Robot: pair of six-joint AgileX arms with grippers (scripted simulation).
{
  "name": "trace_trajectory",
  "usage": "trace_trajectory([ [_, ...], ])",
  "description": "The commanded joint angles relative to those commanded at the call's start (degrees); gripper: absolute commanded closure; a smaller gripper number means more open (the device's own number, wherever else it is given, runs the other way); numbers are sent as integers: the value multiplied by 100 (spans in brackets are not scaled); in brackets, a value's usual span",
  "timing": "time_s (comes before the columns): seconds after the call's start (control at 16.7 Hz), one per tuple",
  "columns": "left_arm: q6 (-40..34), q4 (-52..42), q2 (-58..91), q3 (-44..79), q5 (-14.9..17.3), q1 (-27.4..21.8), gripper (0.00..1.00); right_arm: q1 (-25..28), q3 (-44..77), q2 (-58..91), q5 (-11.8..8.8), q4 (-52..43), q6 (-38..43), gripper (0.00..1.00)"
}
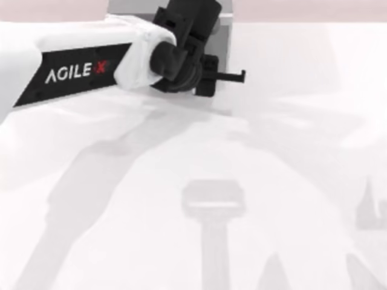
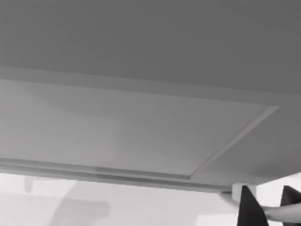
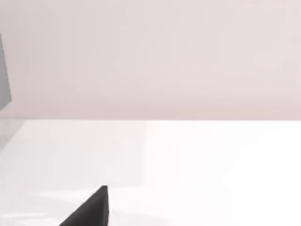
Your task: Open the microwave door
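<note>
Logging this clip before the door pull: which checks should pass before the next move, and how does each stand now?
1. Left gripper at the microwave door: ok, close against the panel.
2. Handle within reach: ok, its light end shows beside the gripper in the left wrist view.
3. Door already open: no.
4. Table in front of the microwave free for the swing: ok, only shadows there.
5. Right gripper clear of the microwave: ok, absent from the top view, over bare table.
</note>
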Motion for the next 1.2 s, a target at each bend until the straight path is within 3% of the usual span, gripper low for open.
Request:
trace_trajectory([
  [0.9, 0, 0, 0, 0, 0, 0, 100, 0, 0, 0, 0, 0, 0, 0],
  [1.2, 138, 100, -123, -155, 141, 18, 100, 0, 0, 0, 0, 0, 0, 0],
])
